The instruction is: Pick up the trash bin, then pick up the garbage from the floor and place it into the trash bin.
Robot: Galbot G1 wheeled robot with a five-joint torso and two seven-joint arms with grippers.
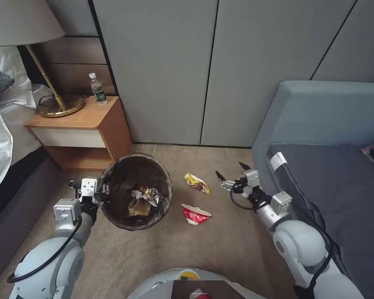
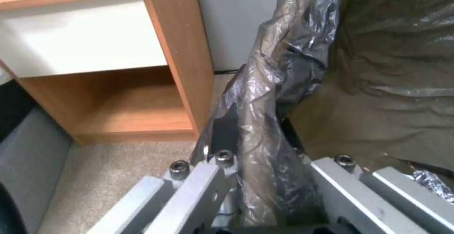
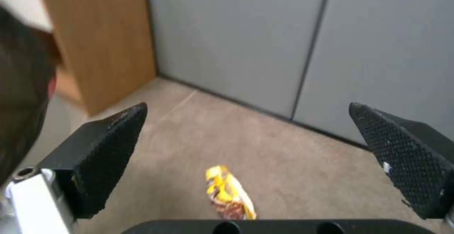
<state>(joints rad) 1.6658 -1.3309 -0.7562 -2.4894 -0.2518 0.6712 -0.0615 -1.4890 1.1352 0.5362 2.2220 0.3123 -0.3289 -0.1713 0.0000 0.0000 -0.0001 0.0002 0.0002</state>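
The small round trash bin lined with a dark brown-black plastic bag (image 1: 137, 191) sits left of centre in the head view, in front of the orange-brown wooden nightstand (image 1: 81, 124). The left gripper (image 1: 105, 192) is at the bin's left rim, and in the left wrist view its jaws are pinched on the bag-covered rim (image 2: 258, 145), so the first step looks done. Whether the bin is lifted off the beige carpet (image 1: 220, 241) I cannot tell.

Inside the bin lie a crumpled tan paper bag (image 1: 138, 206) and a silver snack wrapper (image 1: 147, 193), so part of the collecting seems finished.

Two pieces remain on the carpet at centre frame: a yellow snack wrapper (image 1: 196, 183) and, just below it, a crushed red-and-white carton (image 1: 195, 214), close to the bin's right side.

The right gripper (image 1: 231, 174) hovers right of centre, beside the grey sofa (image 1: 320, 124), jaws spread wide and empty. In the right wrist view the yellow wrapper (image 3: 230, 193) lies low in the middle, between the two black fingers (image 3: 106, 156), so it is likely the next piece to pick up
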